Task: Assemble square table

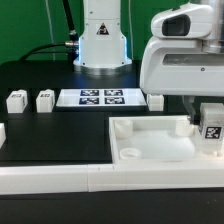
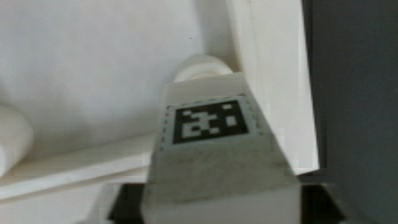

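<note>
My gripper (image 1: 211, 138) is closing on an upright tagged white leg (image 2: 214, 125). It stands at the square top's (image 1: 150, 158) rim on the exterior view's right. The top lies on the bench (image 1: 50, 140).

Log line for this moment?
jaws: closing on short white tagged leg | leg: at rim of large white plastic square tabletop

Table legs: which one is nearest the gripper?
The tagged leg standing at the square top's corner on the exterior view's right, directly under the gripper; the other legs sit apart on the black table.
</note>
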You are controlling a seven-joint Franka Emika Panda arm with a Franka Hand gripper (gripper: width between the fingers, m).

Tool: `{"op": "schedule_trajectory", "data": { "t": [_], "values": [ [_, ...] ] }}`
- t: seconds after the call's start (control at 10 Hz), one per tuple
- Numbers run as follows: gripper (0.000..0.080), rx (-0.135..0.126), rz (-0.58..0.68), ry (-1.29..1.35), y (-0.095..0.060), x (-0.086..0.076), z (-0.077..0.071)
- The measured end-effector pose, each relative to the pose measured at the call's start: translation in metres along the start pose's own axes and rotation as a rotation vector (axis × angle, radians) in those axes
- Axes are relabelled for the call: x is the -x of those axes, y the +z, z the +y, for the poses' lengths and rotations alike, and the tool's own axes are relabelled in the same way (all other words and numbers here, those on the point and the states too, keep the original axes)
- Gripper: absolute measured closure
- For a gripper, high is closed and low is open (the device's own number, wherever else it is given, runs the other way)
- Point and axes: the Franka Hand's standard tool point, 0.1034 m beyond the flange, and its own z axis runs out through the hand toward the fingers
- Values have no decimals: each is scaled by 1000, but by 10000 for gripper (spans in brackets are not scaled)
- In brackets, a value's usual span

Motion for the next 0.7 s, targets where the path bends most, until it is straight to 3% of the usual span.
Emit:
{"op": "schedule_trajectory", "data": {
  "t": [0.6,0.7],
  "values": [
    [510,-2,47,627,0,1,8],
    [510,-21,44,781,0,1,12]
  ]
}}
